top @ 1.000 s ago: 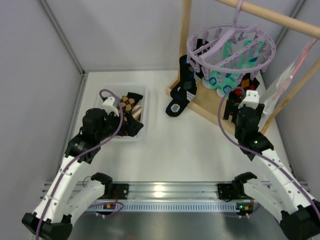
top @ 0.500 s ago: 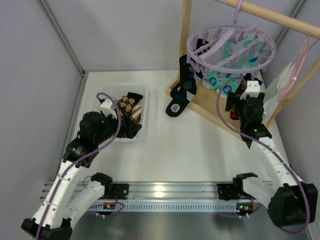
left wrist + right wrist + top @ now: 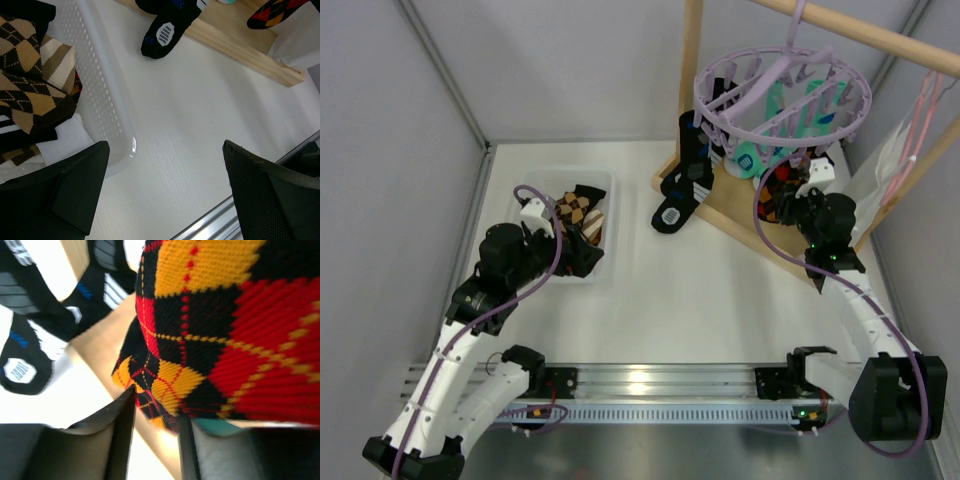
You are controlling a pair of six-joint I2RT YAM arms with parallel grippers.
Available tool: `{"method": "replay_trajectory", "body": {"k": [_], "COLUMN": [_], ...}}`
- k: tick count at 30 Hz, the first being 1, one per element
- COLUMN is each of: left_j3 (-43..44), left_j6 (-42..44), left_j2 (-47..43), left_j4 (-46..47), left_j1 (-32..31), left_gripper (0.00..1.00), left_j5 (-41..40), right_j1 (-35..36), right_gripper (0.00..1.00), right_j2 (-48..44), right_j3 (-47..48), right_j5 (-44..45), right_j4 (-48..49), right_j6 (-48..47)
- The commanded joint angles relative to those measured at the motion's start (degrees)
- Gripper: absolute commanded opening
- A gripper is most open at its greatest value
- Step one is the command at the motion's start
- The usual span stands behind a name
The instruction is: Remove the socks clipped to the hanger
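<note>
Fingers of your right gripper [image 3: 156, 409] are either side of the lower tip of the argyle sock [image 3: 225, 340], which hangs from the hanger [image 3: 703, 100] near the table's far right corner, beside a black sock [image 3: 690, 150] and mint socks [image 3: 760, 150]. Your left gripper [image 3: 165, 165] hovers spread wide and empty over the basket [image 3: 107, 110] near the left edge.

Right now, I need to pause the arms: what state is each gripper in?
Left gripper: open, holding nothing.
Right gripper: fingers either side of the lower end of the red-and-yellow sock; whether they grip it cannot be told.
</note>
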Motion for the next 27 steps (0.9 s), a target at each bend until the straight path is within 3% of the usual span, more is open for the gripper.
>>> {"method": "replay_trajectory", "body": {"k": [1, 3, 7, 9, 10, 15, 21, 24, 25, 27], "left_j3": [-0.4, -0.3, -0.2, 0.0, 0.2, 2.7, 12.4, 18.5, 20.1, 25.7], "left_j6": [0.2, 0.1, -0.6, -0.9, -1.2, -4.4, -8.8, -9.5, -9.3, -8.5], "left_j2": [-0.5, -0.4, -0.4, -0.1, 0.0, 0.3, 6.1, 10.7, 12.1, 16.8], "left_j4": [2.4, 2.5, 2.4, 2.5, 2.5, 2.5, 2.5, 2.4, 2.5, 2.2], "left_j1": [-0.1, -0.1, -0.1, -0.1, -0.1, -0.1, -1.5, -7.6, -13.3, -24.4], "left_gripper": [0.98, 0.98, 0.98, 0.98, 0.98, 0.98, 0.98, 0.98, 0.98, 0.98], "left_j5": [1.1, 0.9, 1.0, 1.2, 1.4, 1.3, -1.9, -11.5, -14.4, -27.6], "right_j1": [-0.6, -0.6, -0.7, -0.5, -0.2, 4.2, 18.1, 25.0, 28.7, 34.6], "right_gripper": [0.32, 0.32, 0.14, 0.11, 0.01, 0.00, 0.00, 0.00, 0.00, 0.00], "right_j2": [-1.3, -1.1, -1.8, -2.5, -3.2, -5.5, -10.5, -11.3, -11.3, -10.5], "right_j3": [-0.8, -0.8, -2.2, -3.9, -4.4, -7.0, -11.1, -11.1, -11.1, -10.9], "right_j5": [-5.3, -6.1, -7.0, -7.6, -7.4, -1.9, 17.0, 24.6, 28.3, 35.4], "right_j4": [6.7, 7.2, 9.1, 11.3, 11.7, 12.9, 15.2, 15.9, 16.2, 17.2], "right_j6": [1.4, 2.0, 6.3, 7.9, 8.4, 10.0, 12.2, 12.3, 12.0, 10.6]}}
